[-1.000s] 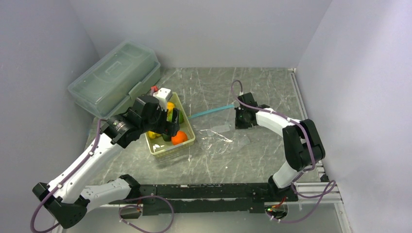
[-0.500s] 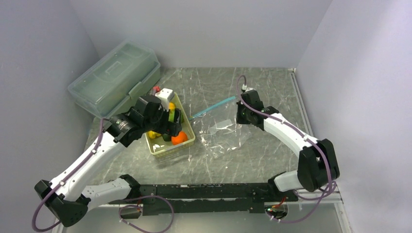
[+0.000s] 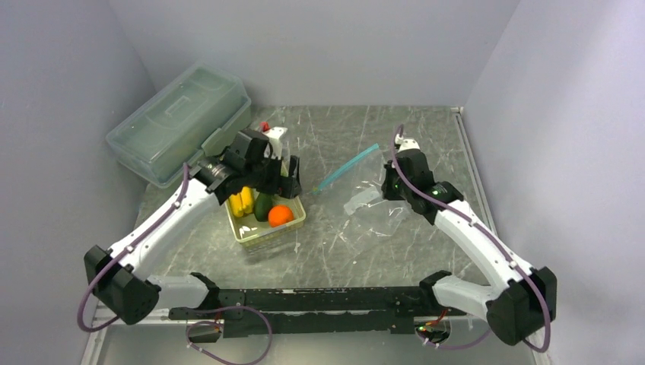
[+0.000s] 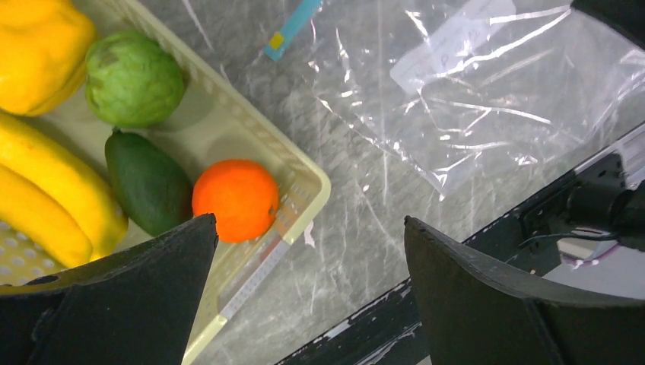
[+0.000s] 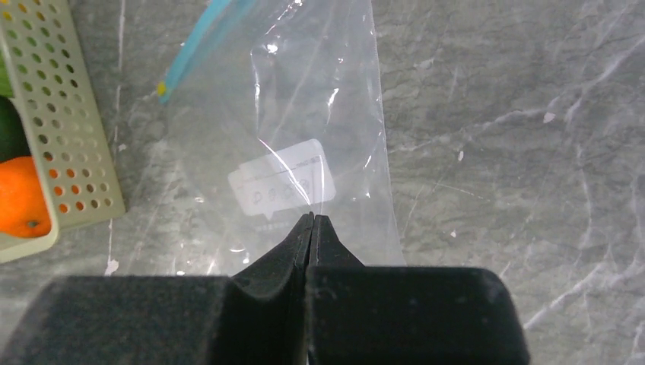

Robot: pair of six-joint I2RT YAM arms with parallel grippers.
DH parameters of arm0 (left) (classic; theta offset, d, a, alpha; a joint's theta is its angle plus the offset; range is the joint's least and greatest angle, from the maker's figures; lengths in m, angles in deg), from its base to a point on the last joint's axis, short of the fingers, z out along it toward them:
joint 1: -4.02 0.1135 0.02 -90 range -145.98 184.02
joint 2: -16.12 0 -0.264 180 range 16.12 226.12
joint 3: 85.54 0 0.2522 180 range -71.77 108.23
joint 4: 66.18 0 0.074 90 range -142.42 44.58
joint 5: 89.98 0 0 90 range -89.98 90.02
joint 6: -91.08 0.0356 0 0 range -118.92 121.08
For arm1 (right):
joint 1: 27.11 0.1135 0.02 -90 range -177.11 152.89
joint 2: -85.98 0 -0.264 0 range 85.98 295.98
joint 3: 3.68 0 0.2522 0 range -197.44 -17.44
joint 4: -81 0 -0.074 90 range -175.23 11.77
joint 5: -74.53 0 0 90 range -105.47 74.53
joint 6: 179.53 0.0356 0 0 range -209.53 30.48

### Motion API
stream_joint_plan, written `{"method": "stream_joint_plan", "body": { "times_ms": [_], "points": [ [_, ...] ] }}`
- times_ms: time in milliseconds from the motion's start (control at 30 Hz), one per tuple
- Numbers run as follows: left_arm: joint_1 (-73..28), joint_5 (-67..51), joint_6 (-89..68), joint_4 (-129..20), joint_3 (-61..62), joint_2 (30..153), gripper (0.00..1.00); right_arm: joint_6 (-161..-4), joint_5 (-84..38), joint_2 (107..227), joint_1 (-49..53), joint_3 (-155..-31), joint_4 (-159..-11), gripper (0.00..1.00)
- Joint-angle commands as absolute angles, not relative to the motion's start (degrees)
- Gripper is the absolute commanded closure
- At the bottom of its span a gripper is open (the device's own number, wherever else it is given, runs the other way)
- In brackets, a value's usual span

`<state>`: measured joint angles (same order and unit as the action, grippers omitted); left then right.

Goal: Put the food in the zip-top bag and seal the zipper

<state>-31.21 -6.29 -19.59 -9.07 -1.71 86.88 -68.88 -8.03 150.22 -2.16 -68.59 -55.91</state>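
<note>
Over on the left, the large translucent lidded storage box sits against the wall. Beside it the left gripper hangs above the pale yellow-green perforated plastic basket, jaws spread wide with nothing between them.

All the food lies in that basket: 2 long yellow banana pieces, a dark green avocado, a round orange, a light green round piece and a blocky yellow piece at the far corner.

Just right of the basket, the thin teal-blue zipper strip slants up off the grey marbled table. The floppy clear plastic zip-top bag trails from it. The right gripper is pinched tight, seemingly on the film near the bag's white label.

To my eye the step in hand is opening the bag. The orange sits nearest the open jaws, but I would move them over to the bag's mouth and keep clear of the basket rim and the avocado. The right side should hold only 1 layer of film so the mouth gapes toward the basket. I cannot tell whether it has 1 layer or both.
</note>
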Motion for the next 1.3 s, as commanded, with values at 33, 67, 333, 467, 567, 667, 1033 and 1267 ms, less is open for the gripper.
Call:
{"method": "stream_joint_plan", "body": {
  "times_ms": [33, 67, 333, 467, 567, 667, 1033, 1267],
  "points": [
    [-28.73, -13.86, -18.69, -13.32, 4.7, 90.99, 0.01, -70.33, -6.97, 144.8, -1.71, -69.77, -51.7, 1.0],
    [-28.42, -15.08, -18.29, -13.96, 5.34, 91.87, 0.01, -70.43, -7.03, 143.91, -1.72, -69.86, -51.04, 1.0],
    [-20.58, -35.01, -16.7, -19.73, 10.0, 100.75, 0.01, -70.28, -9.89, 137.15, -1.11, -68.97, -49.52, 1.0],
    [-17.75, -44.79, -17.92, -23.96, 11.78, 107.63, 0.02, -70.15, -10.45, 135.66, -0.56, -68.79, -49.05, 1.0],
    [-17.5, -51.94, -19.19, -28.95, 13.3, 113.52, 0.05, -70.1, -11.1, 134.36, -0.19, -68.68, -48.98, 1.0],
    [-17.52, -57.31, -22.63, -37.52, 13.13, 117.07, 0.05, -70.27, -11.49, 133.67, 0.15, -68.68, -48.64, 1.0],
    [-19.1, -63.45, -32.23, -56.11, 16.29, 128.88, 0.08, -70.39, -12.57, 131.91, 0.47, -68.09, -48.54, 1.0],
    [-22.68, -63.69, -33.43, -58.78, 20.15, 133.77, 0.08, -70.61, -13.09, 131.7, 0.55, -68.63, -48.59, 1.0]
  ]
}}
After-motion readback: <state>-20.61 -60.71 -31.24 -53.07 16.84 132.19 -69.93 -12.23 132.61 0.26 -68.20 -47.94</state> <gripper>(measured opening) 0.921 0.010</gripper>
